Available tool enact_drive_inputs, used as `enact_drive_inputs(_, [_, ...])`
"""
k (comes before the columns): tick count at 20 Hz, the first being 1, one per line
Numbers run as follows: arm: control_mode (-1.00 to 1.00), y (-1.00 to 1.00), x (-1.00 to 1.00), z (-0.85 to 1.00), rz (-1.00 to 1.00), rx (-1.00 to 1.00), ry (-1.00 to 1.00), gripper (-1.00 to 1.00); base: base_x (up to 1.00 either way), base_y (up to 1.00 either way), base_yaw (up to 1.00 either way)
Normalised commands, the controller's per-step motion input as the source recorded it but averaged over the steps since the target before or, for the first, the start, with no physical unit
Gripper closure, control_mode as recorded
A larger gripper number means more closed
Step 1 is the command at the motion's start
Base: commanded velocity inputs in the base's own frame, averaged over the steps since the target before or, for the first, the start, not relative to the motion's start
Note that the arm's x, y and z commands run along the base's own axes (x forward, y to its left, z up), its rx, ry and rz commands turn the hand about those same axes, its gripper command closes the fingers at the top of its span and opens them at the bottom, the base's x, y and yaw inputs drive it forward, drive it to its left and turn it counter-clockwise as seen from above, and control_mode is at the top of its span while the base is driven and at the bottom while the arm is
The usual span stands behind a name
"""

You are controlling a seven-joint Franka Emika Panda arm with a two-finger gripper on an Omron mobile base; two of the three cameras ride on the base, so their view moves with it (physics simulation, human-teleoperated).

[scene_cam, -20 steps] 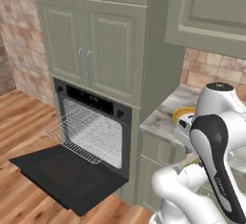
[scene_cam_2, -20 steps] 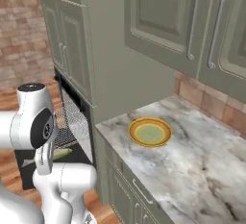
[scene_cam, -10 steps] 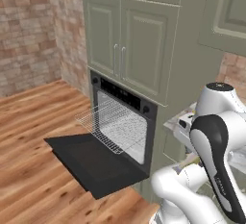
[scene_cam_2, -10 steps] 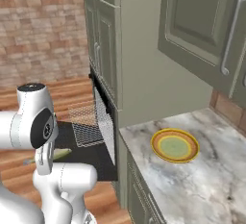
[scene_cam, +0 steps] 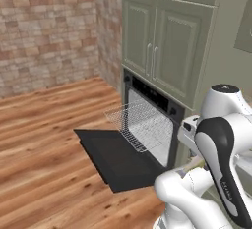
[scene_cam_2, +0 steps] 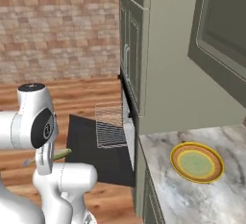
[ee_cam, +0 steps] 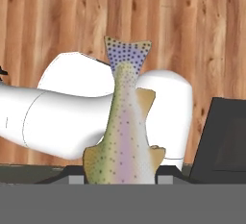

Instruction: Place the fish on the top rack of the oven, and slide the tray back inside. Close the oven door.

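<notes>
The gripper [ee_cam: 122, 179] is pinching the fish [ee_cam: 125, 127] at its thick body, bottom centre of the hand view, probably light, floppy and slippery, so mid-body seems safest.

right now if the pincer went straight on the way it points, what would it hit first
Going by the hand view, the pincer, shut on the fish, points down at the wood floor; the robot's own white body looks nearer, though depth is unclear.
</notes>
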Motion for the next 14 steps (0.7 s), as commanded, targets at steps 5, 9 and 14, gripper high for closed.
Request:
enact_drive_inputs(5, [1.0, 0.0, 0.0, 0.0, 0.0, 0.0, 0.0, 1.0, 0.0, -0.01, 0.18])
enact_drive_inputs(9, [1.0, 0.0, 0.0, 0.0, 0.0, 0.0, 0.0, 1.0, 0.09, -0.12, 0.02])
enact_drive_inputs(14, [1.0, 0.0, 0.0, 0.0, 0.0, 0.0, 0.0, 1.0, 0.36, -0.03, 0.0])
